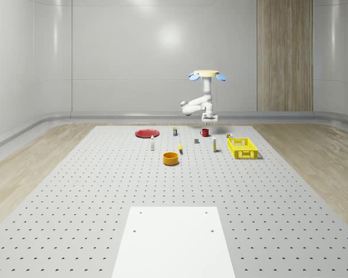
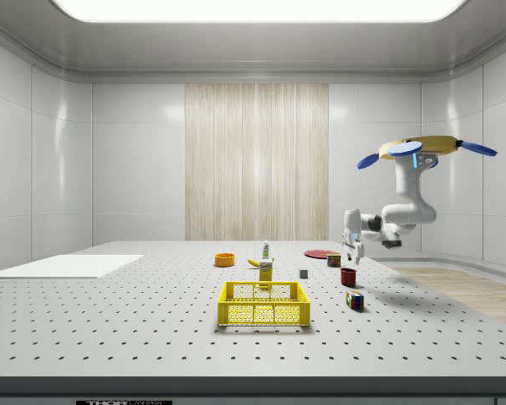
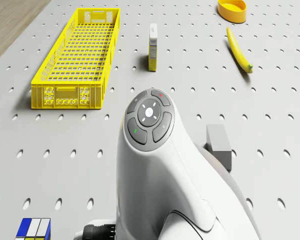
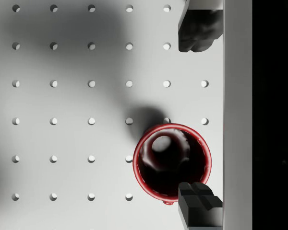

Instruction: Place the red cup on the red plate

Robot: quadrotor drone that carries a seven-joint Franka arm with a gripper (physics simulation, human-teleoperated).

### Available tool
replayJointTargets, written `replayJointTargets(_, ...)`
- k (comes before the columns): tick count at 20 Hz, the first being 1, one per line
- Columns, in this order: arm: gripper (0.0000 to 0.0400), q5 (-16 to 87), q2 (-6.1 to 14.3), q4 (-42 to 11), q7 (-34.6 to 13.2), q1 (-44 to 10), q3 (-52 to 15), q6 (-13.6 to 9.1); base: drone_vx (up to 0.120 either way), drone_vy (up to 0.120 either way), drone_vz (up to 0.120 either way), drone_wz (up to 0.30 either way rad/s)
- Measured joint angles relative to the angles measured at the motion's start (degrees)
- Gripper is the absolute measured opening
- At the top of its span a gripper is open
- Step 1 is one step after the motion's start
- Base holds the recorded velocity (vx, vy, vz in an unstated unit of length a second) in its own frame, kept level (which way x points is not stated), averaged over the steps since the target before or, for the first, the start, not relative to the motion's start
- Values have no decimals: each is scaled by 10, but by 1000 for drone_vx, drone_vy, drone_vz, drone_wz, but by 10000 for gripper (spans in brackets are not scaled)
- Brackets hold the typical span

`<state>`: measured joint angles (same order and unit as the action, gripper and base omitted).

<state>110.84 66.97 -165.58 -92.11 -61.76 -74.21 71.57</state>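
The red cup (image 1: 205,132) stands upright on the perforated table, well to the whole-scene view's right of the flat red plate (image 1: 146,133). The drone (image 1: 207,74) hovers above the cup with its white arm bent downward. My gripper (image 1: 209,121) hangs open a short way above the cup, touching nothing. In the side view the gripper (image 2: 352,258) is just over the cup (image 2: 348,276), and the plate (image 2: 318,253) lies farther back. The wrist view looks down into the cup (image 4: 172,160), which sits off-centre near one dark fingertip (image 4: 198,203); the other fingertip (image 4: 198,28) is far from it.
A yellow crate (image 1: 242,147), an orange bowl (image 1: 171,158) and a banana (image 1: 180,148) lie nearer the front. A small grey block (image 3: 218,140), a carton (image 3: 153,47) and a colour cube (image 2: 354,299) stand close to the cup. A white sheet (image 1: 173,240) covers the table's front.
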Motion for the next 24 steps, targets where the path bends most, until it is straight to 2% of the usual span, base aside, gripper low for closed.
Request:
replayJointTargets(8,400,-11,22,2,-7,-7,-7,20,20,0,-120,0)
replayJointTargets(17,400,16,55,10,-1,-4,30,63,0,0,0,0)
replayJointTargets(24,400,29,73,15,3,-2,47,88,0,0,0,0)
